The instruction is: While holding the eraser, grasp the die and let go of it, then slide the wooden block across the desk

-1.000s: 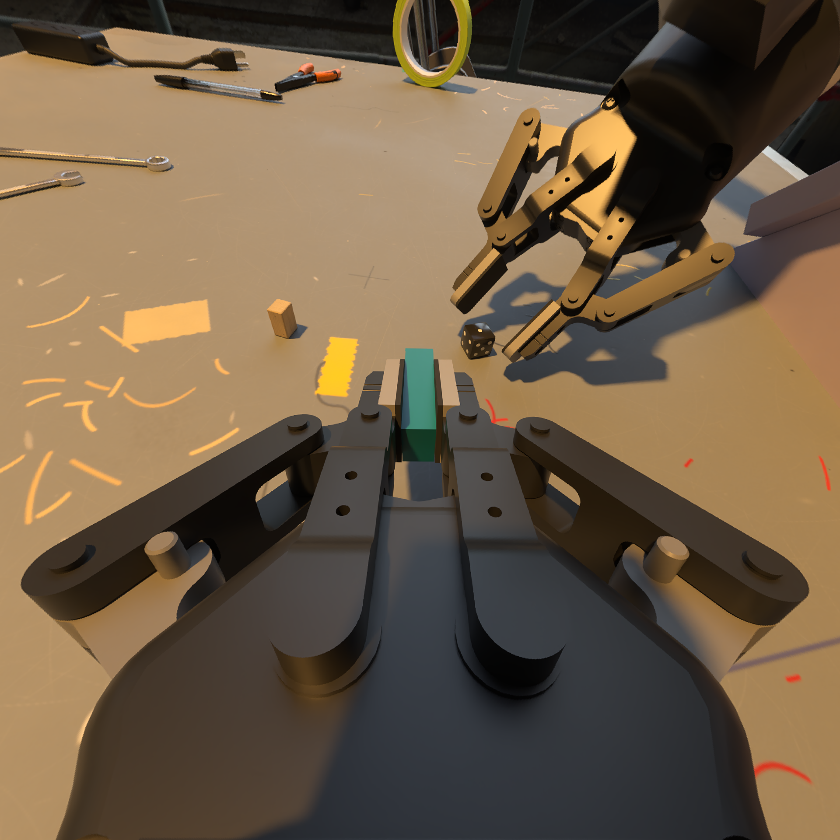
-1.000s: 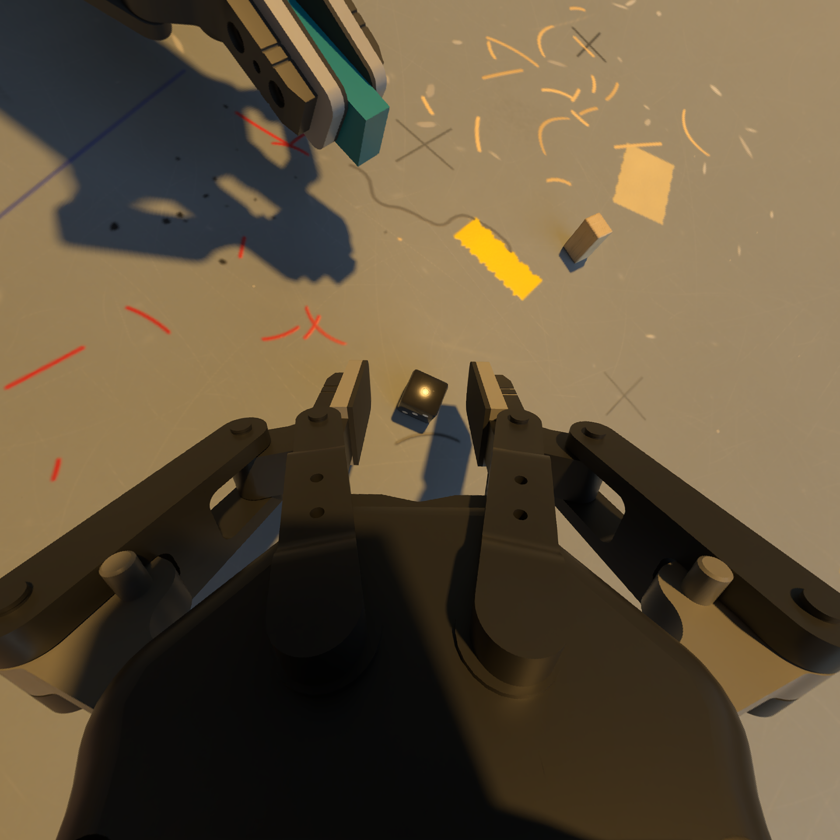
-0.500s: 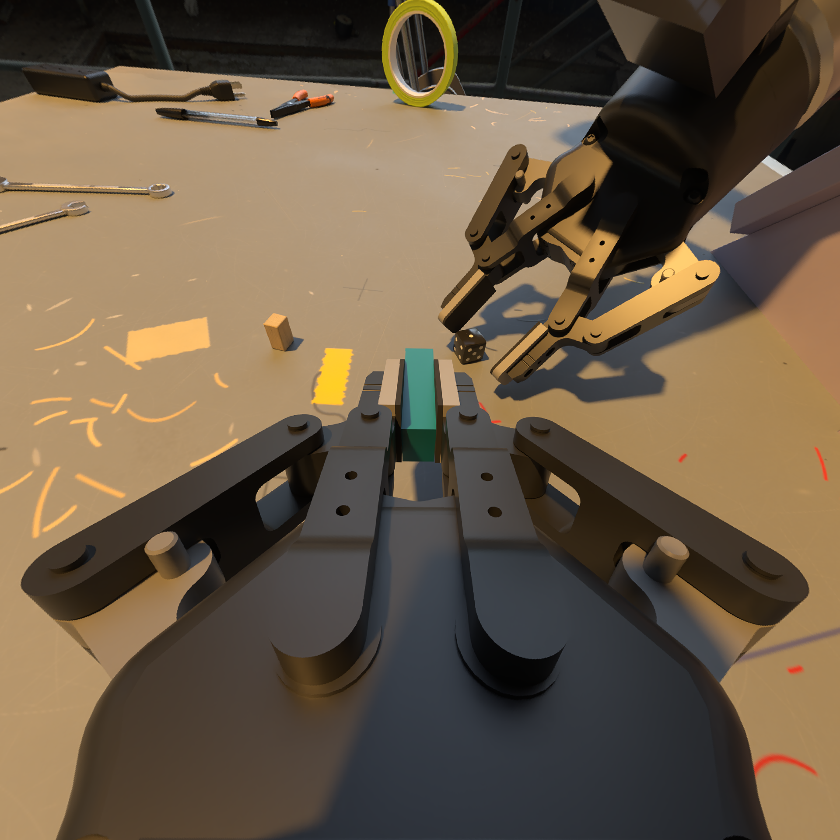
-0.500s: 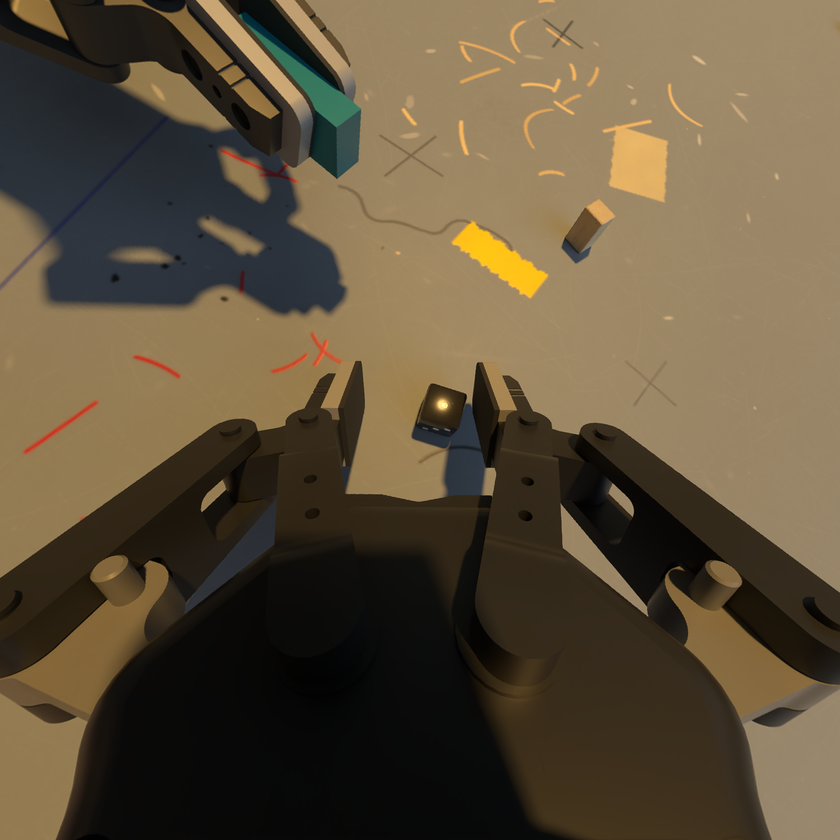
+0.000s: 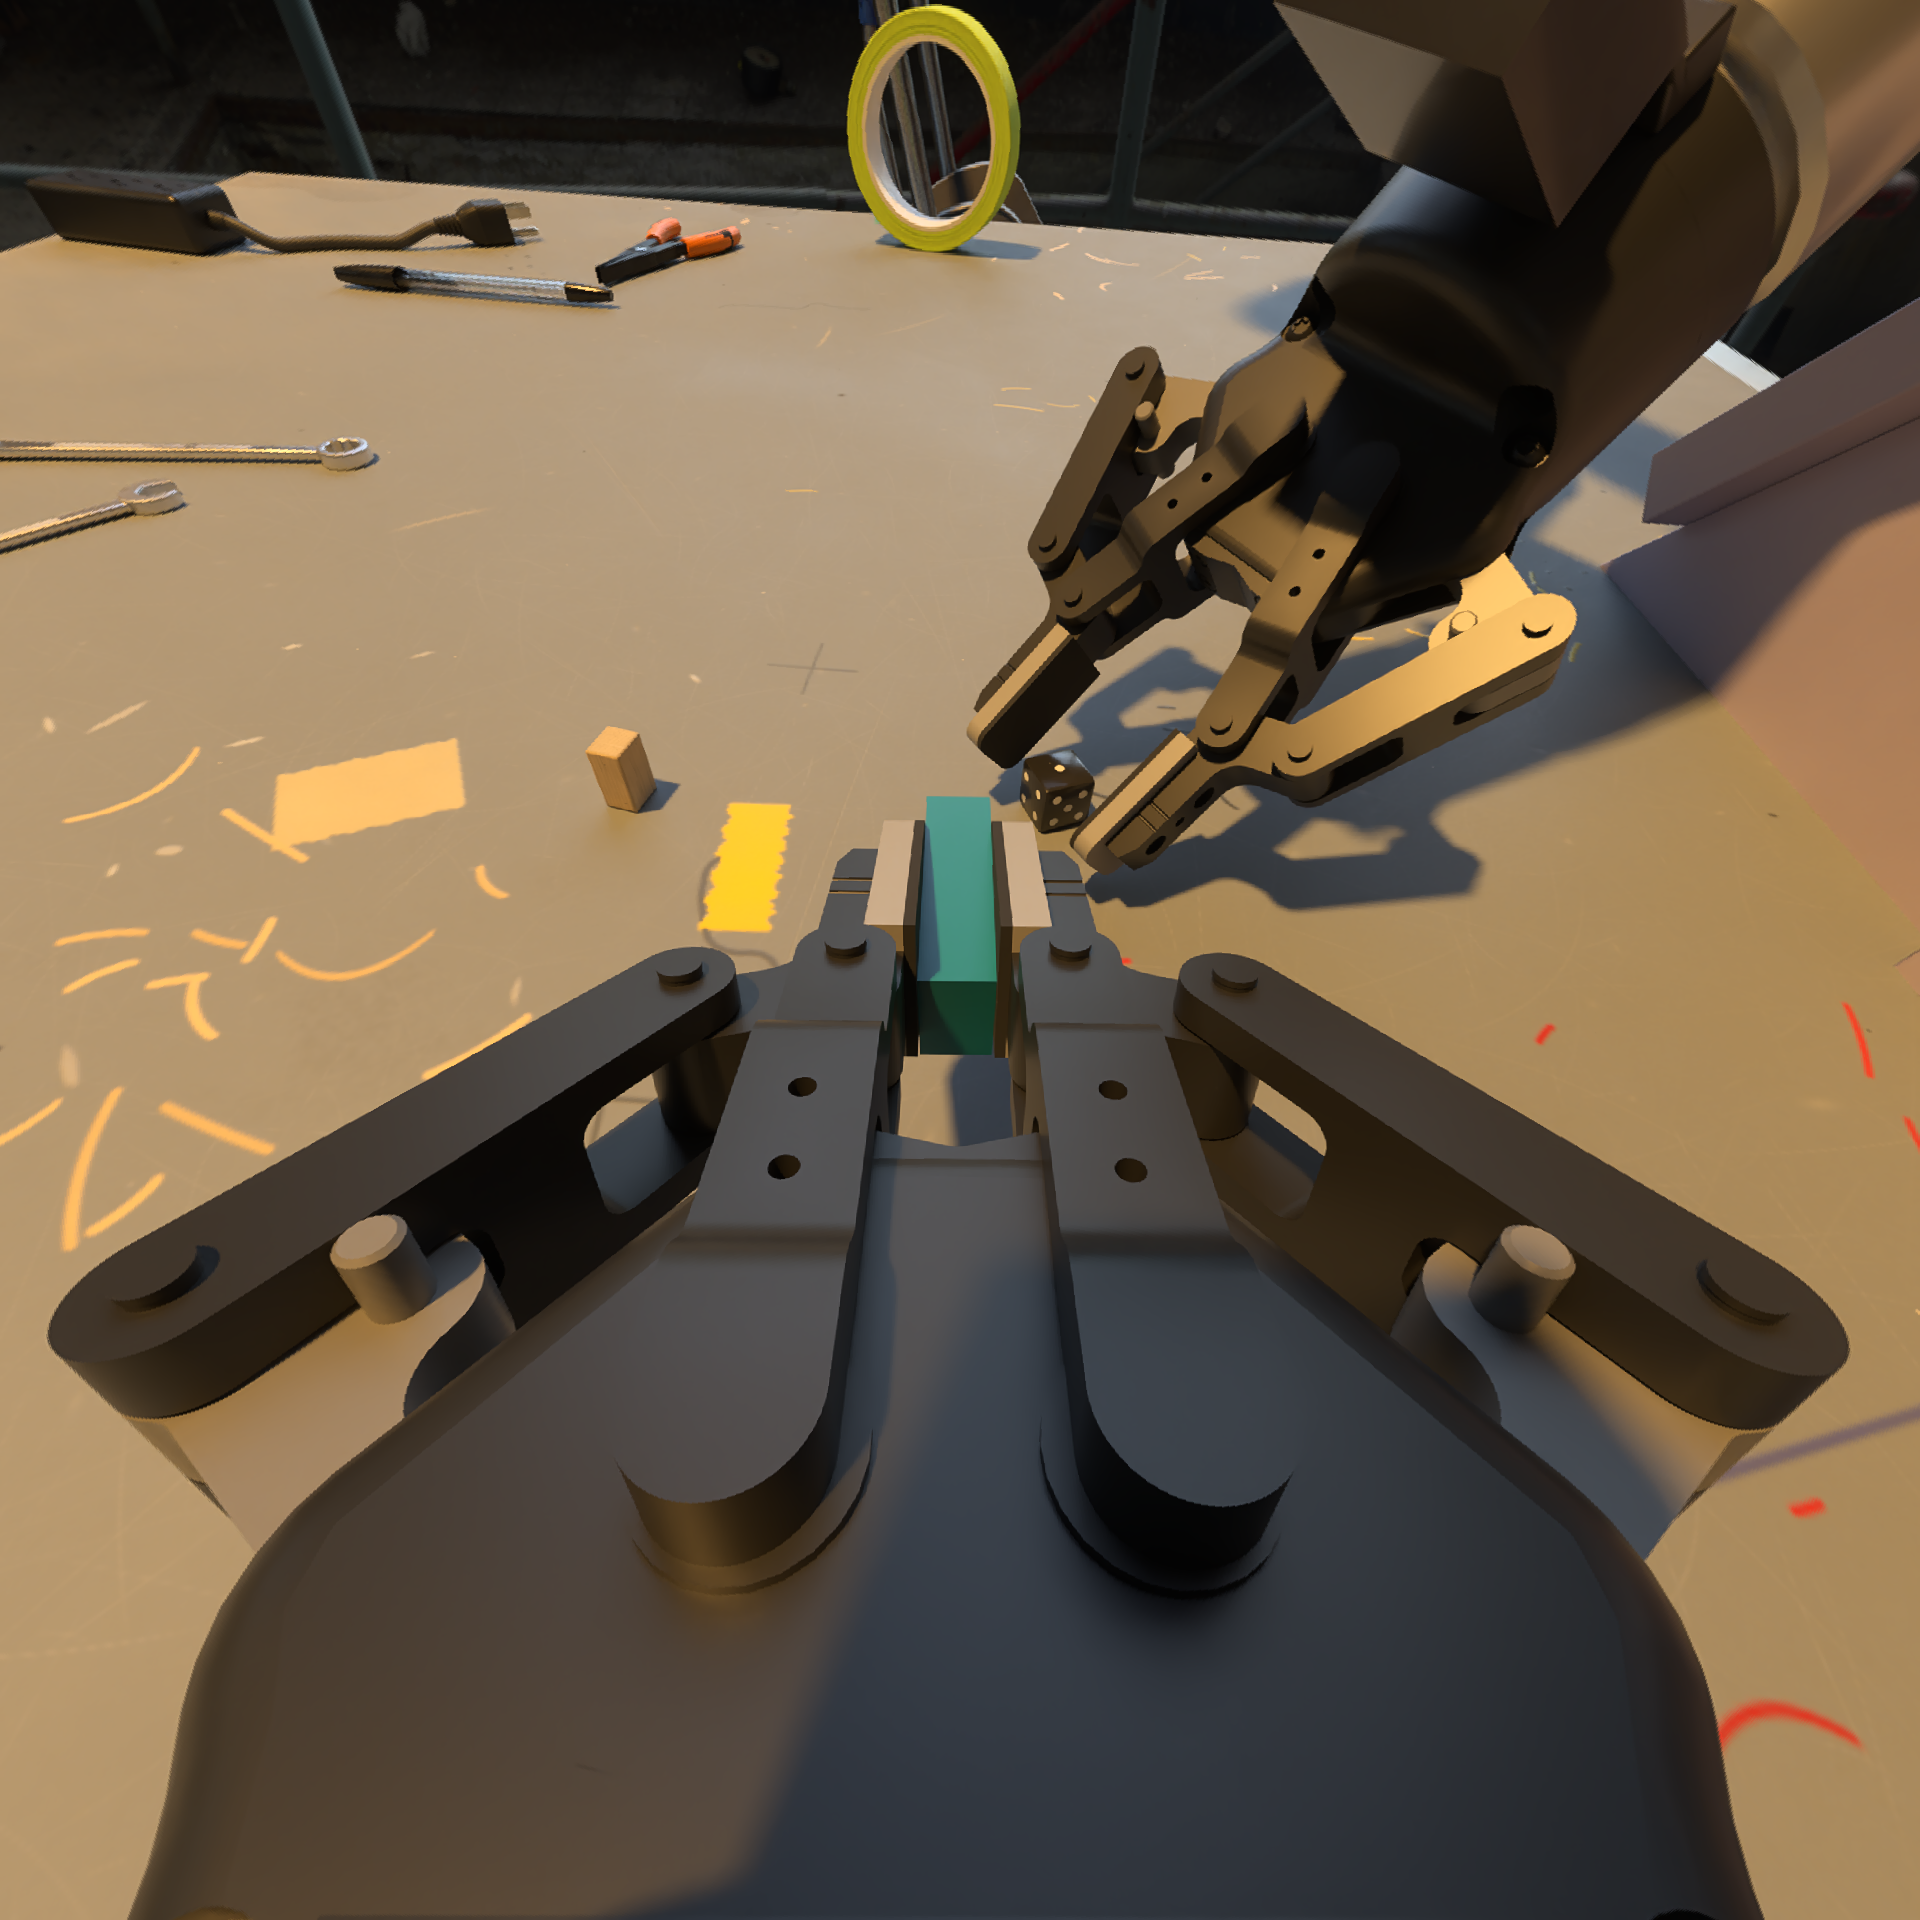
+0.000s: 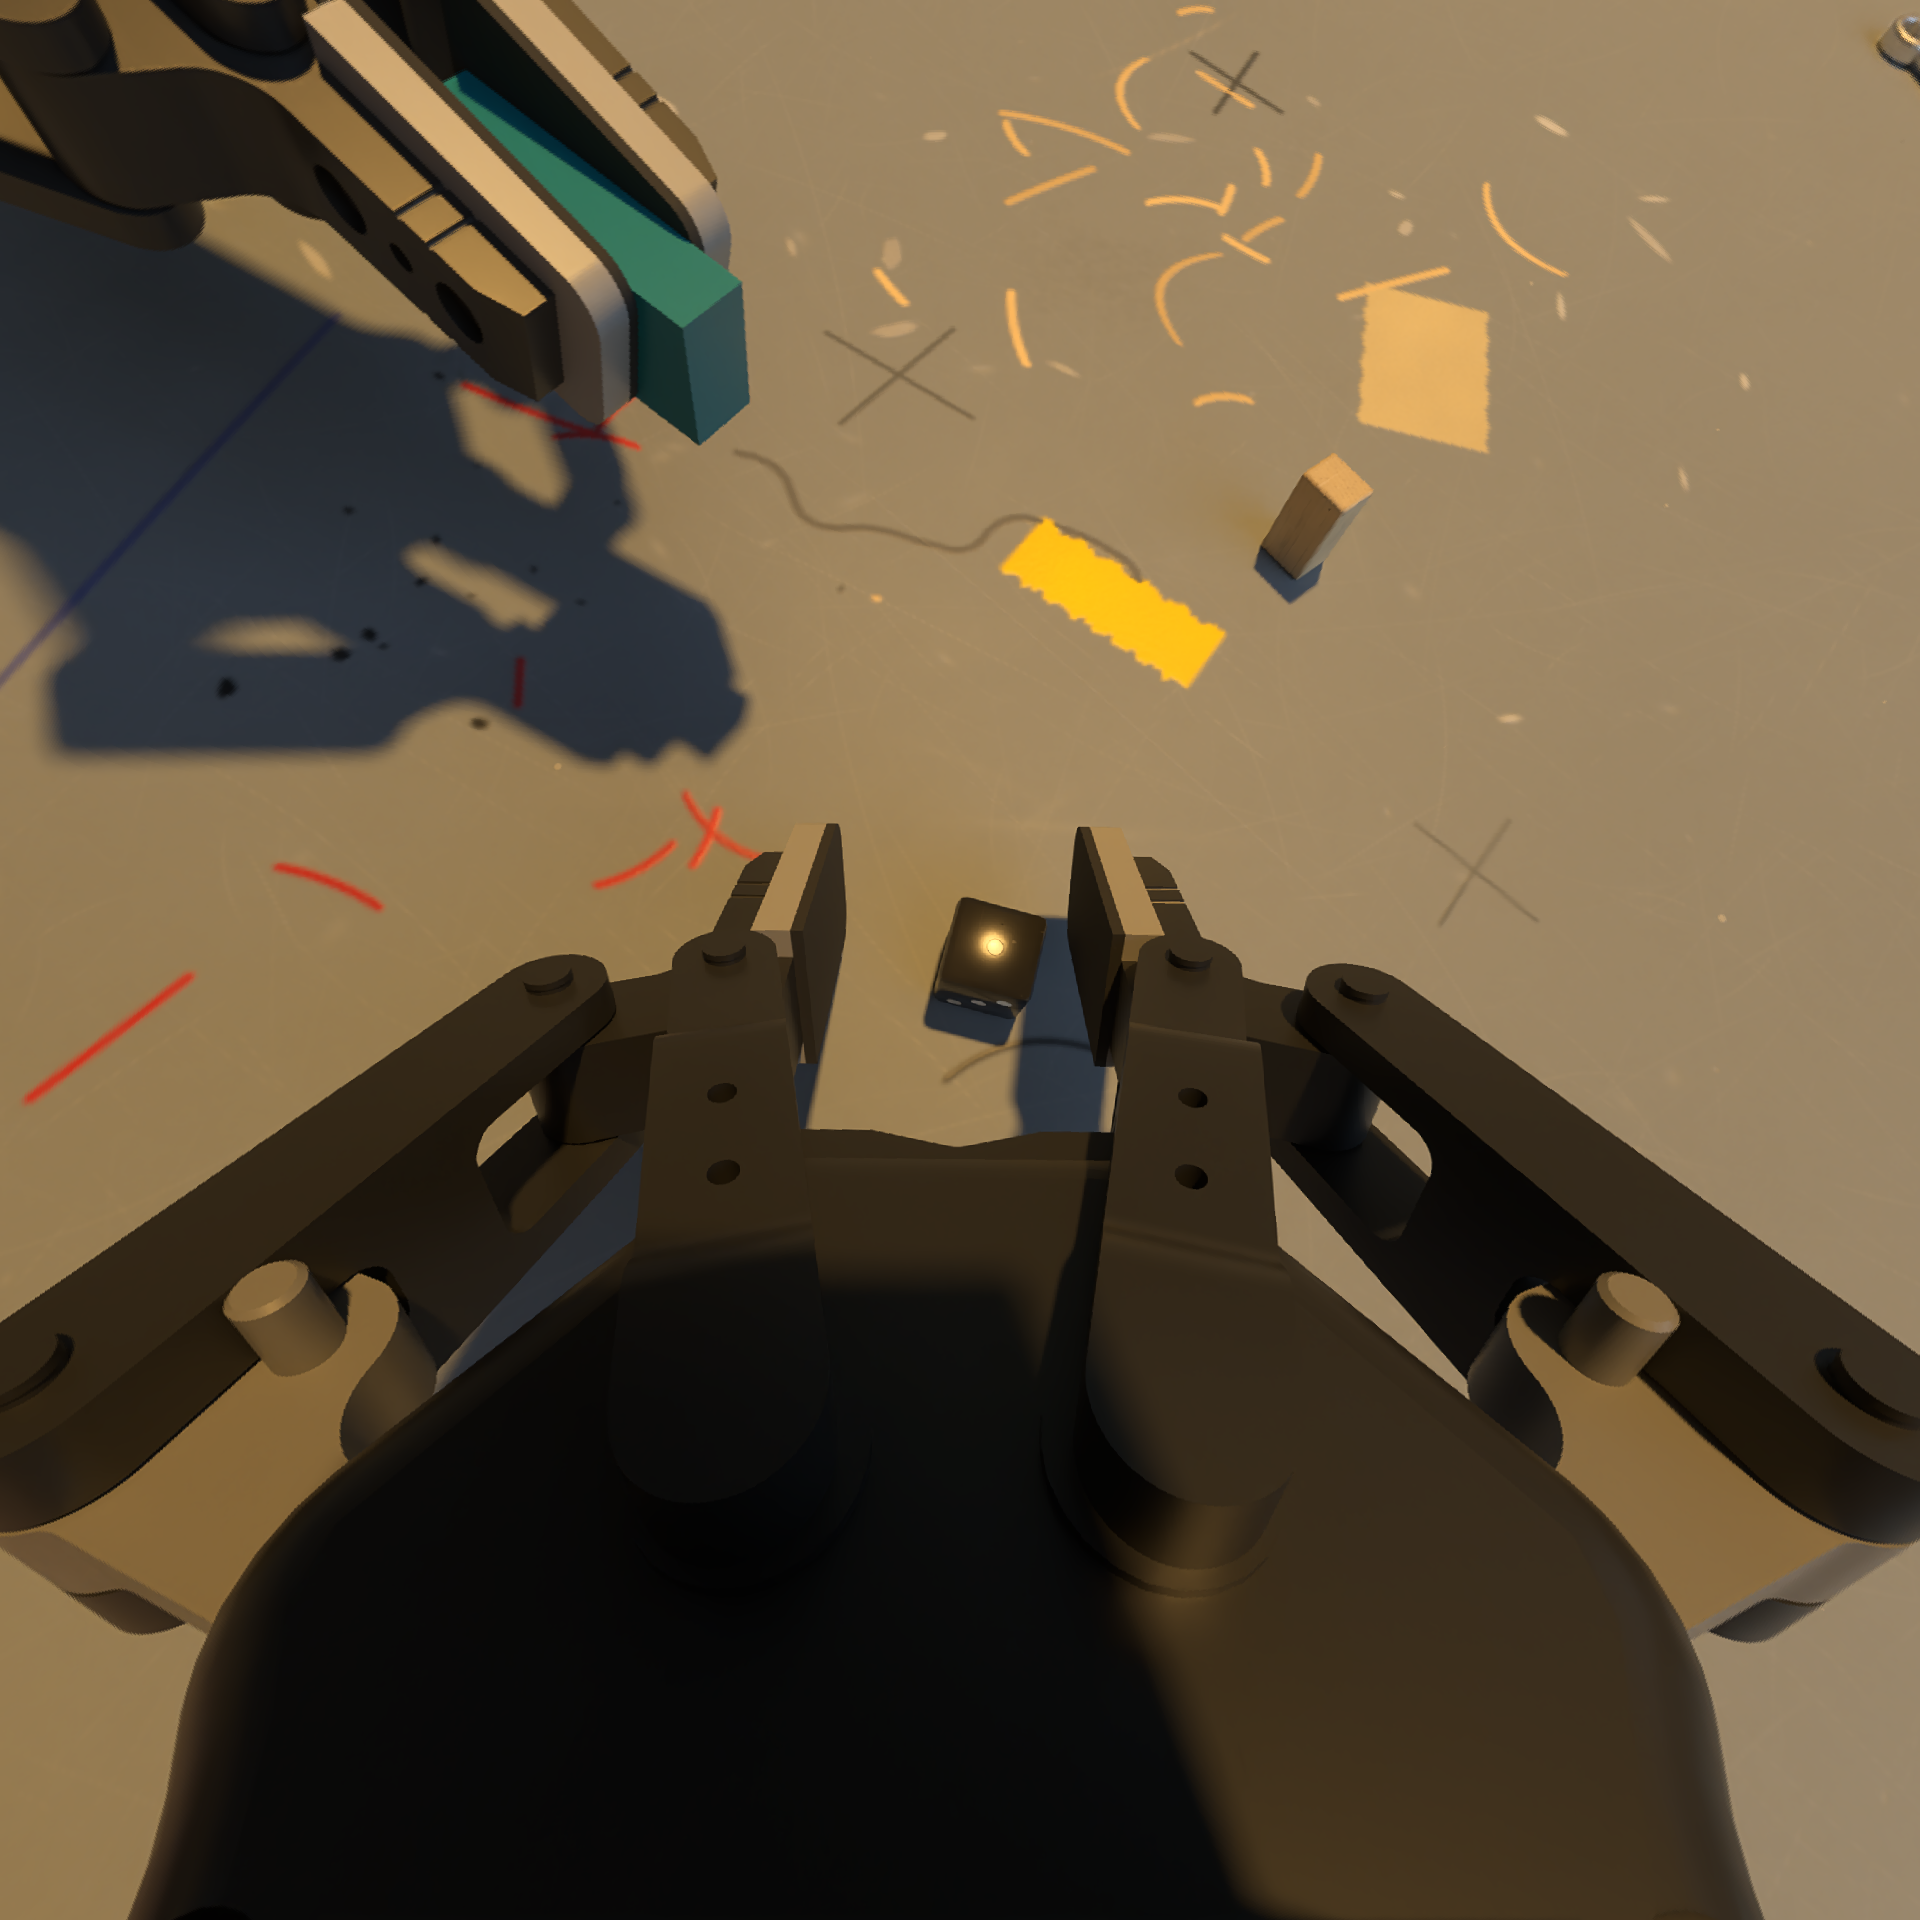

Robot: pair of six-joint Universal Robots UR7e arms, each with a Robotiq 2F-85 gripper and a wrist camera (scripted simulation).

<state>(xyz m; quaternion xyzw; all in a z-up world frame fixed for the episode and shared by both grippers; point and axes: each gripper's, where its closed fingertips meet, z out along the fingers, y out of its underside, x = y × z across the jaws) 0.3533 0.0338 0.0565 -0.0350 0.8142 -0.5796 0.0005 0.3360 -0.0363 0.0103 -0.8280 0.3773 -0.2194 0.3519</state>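
Note:
My left gripper (image 5: pixel 958 831) is shut on a green eraser (image 5: pixel 958 904) and holds it above the desk; it also shows at the top left of the right wrist view (image 6: pixel 623 312), with the eraser (image 6: pixel 665 301) sticking out past the pads. A black die (image 6: pixel 985 958) lies on the desk between the open fingers of my right gripper (image 6: pixel 956 862), touching neither. In the left wrist view the die (image 5: pixel 1055 792) sits between that gripper's (image 5: pixel 1049 800) fingertips. A small wooden block (image 5: pixel 620 767) stands upright to the left, also in the right wrist view (image 6: pixel 1311 514).
A yellow strip (image 5: pixel 746 868) and a pale orange patch (image 5: pixel 369 790) mark the desk (image 5: pixel 623 540). At the left lie two wrenches (image 5: pixel 187 452), and at the far edge a pen (image 5: pixel 473 283), a power adapter (image 5: pixel 114 213), an orange-handled clip (image 5: pixel 670 249) and an upright yellow tape roll (image 5: pixel 932 125). A pale box (image 5: pixel 1787 582) stands at the right.
My right gripper has come lower over the die, which now sits farther in between its open fingers. My left gripper has pulled back and up a little, still holding the eraser.

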